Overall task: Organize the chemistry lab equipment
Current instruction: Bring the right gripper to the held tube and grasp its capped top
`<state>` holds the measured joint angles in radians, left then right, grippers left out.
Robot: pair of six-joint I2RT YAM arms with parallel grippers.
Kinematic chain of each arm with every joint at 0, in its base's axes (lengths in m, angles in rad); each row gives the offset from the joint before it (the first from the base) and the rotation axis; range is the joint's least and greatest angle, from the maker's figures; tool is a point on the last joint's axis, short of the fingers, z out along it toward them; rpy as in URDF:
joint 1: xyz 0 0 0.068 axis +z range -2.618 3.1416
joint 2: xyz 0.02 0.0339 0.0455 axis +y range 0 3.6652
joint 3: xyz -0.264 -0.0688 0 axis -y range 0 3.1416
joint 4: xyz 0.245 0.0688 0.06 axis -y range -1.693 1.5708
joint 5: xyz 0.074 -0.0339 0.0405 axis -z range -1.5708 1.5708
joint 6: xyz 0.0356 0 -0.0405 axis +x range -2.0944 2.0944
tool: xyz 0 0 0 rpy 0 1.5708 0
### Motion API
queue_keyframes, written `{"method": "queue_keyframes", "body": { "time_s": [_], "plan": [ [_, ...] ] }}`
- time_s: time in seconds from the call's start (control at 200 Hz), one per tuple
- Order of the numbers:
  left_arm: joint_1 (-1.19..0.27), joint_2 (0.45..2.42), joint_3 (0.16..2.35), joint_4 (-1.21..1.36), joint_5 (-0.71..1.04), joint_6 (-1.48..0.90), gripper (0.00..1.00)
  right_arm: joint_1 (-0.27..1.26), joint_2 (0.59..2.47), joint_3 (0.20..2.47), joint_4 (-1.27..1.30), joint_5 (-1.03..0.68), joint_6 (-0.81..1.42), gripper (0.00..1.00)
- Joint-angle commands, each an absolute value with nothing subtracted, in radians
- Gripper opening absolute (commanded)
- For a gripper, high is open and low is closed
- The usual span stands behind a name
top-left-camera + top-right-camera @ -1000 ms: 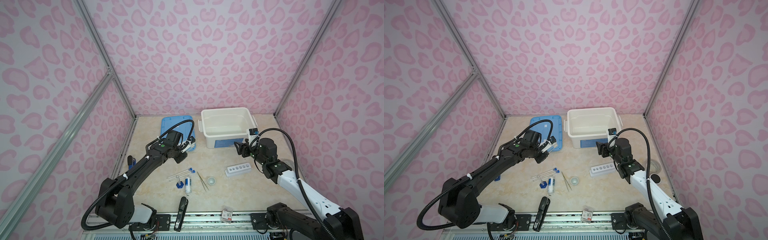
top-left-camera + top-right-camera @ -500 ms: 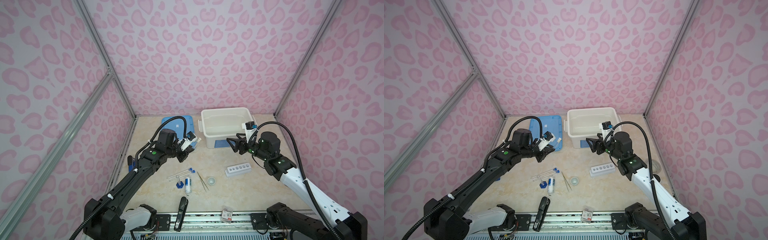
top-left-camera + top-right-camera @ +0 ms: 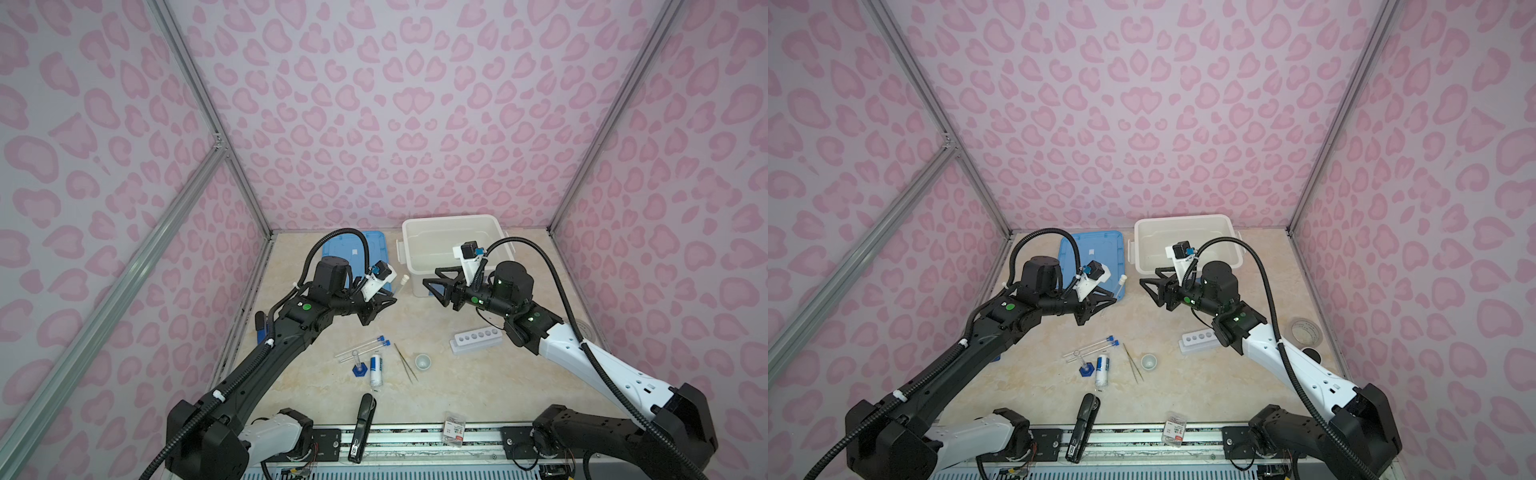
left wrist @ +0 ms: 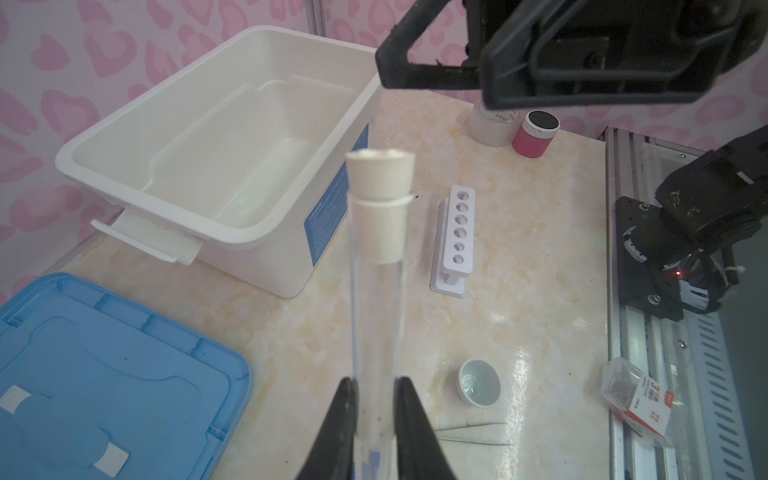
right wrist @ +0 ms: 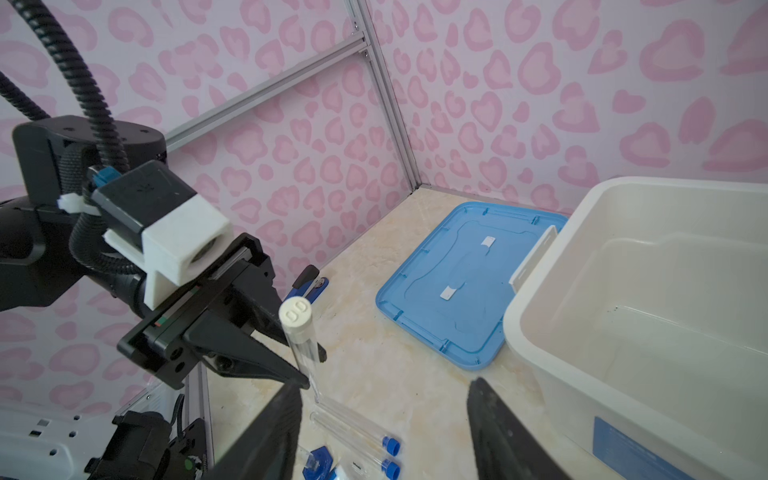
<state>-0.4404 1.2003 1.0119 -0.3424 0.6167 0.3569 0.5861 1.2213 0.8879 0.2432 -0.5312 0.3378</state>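
Both arms have lifted and swung in to face each other in front of the white bin [image 3: 451,217]. Now the left gripper [image 4: 374,395] is pinched tight on the white-capped tube [image 4: 376,299], up in the air just left of the bin. The right gripper [image 5: 382,384] is spread wide, holding nothing. The six-hole rack [image 3: 476,340] sits front-right of the bin

Pink heart-print walls [image 3: 374,124], braced by aluminium struts [image 3: 189,70], enclose a beige marbled tabletop [image 3: 478,386].
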Motion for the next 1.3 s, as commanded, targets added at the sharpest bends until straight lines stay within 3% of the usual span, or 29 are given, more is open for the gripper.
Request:
{"method": "queue_keyframes", "body": {
  "time_s": [0.0, 0.67, 1.295],
  "plan": [
    [-0.44, 1.191, 1.018, -0.318, 0.672, 0.342, 0.09, 0.597, 1.258, 0.901, 0.335, -0.579, 0.384, 0.6],
    [-0.447, 1.173, 1.018, -0.327, 0.688, 0.344, 0.09, 0.69, 1.369, 0.935, 0.466, -0.609, 0.428, 0.52],
    [-0.453, 1.184, 1.025, -0.334, 0.672, 0.342, 0.1, 0.7, 1.389, 0.93, 0.511, -0.625, 0.451, 0.33]
  ]
}}
